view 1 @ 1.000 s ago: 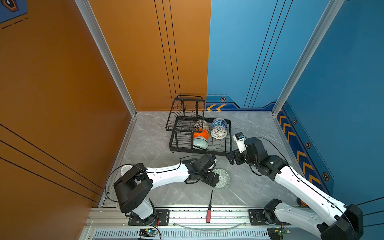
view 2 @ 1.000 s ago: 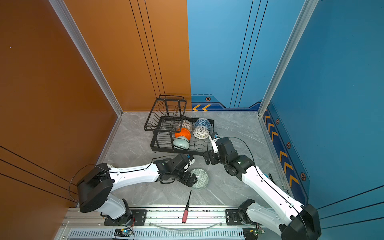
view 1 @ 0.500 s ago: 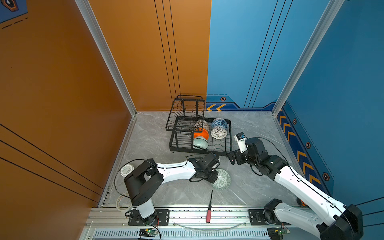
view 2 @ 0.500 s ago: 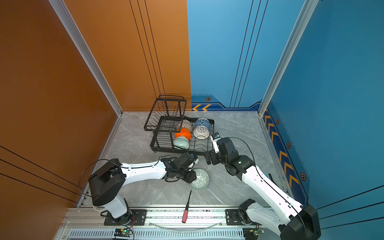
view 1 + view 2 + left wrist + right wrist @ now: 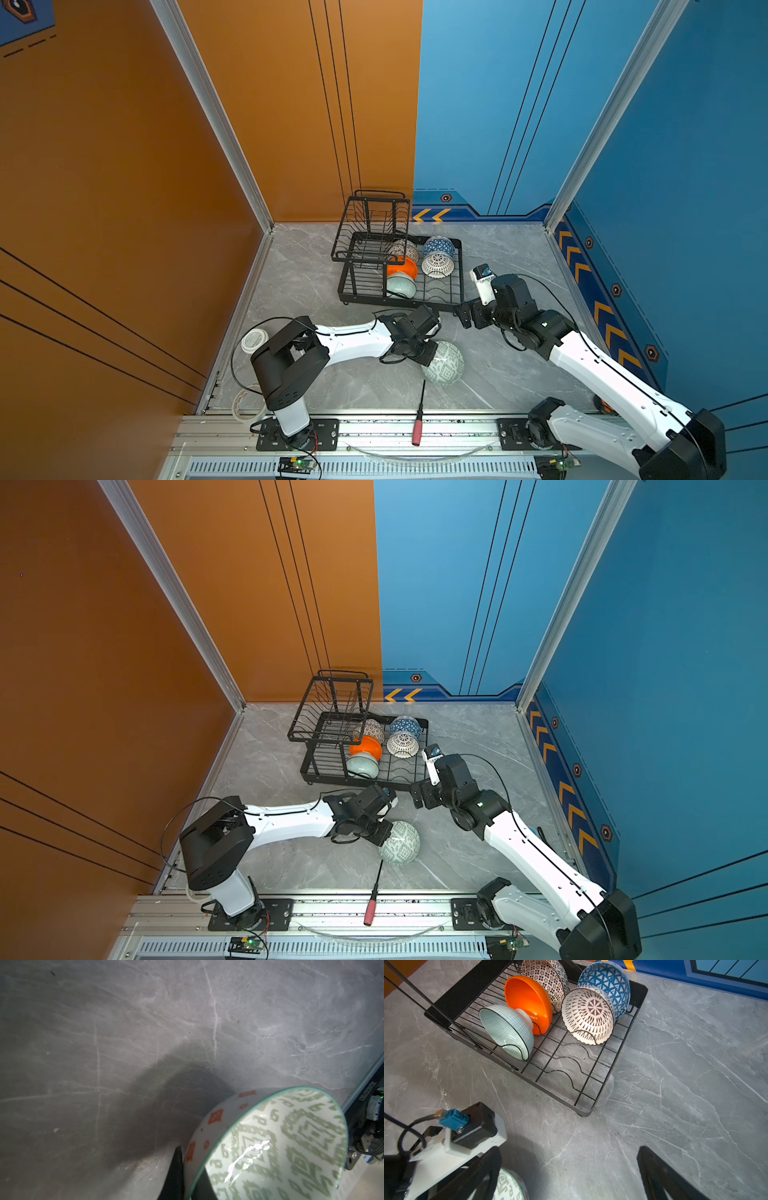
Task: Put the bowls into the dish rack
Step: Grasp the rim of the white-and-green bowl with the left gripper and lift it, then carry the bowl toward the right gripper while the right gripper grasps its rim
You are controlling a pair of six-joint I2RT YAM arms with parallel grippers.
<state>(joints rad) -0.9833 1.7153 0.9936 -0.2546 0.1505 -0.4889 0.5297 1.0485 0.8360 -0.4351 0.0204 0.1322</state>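
A grey-green geometric-patterned bowl point(image 5: 444, 368) point(image 5: 400, 842) rests tilted on the grey table in front of the dish rack point(image 5: 399, 301) point(image 5: 361, 782). My left gripper point(image 5: 428, 353) point(image 5: 190, 1172) is shut on its rim, one finger inside and one outside the wall point(image 5: 270, 1147). The rack's low tray point(image 5: 550, 1093) holds the mint point(image 5: 506, 1028), orange point(image 5: 529, 999), cream dotted point(image 5: 546, 972), white lattice point(image 5: 588, 1015) and blue-white point(image 5: 608, 978) bowls on edge. My right gripper point(image 5: 463, 316) point(image 5: 566, 1167) hovers open and empty near the rack's front right corner.
The raised upper basket point(image 5: 370, 224) sits at the rack's back left. A red-handled screwdriver point(image 5: 419, 419) lies at the front edge just below the held bowl. A white round lid point(image 5: 253, 340) and a tape roll point(image 5: 247, 405) lie near the left arm's base.
My left gripper has closed on the grey-green bowl's rim and tipped the bowl up from lying flat. The left arm's base has stayed in place. The right arm has stayed put.
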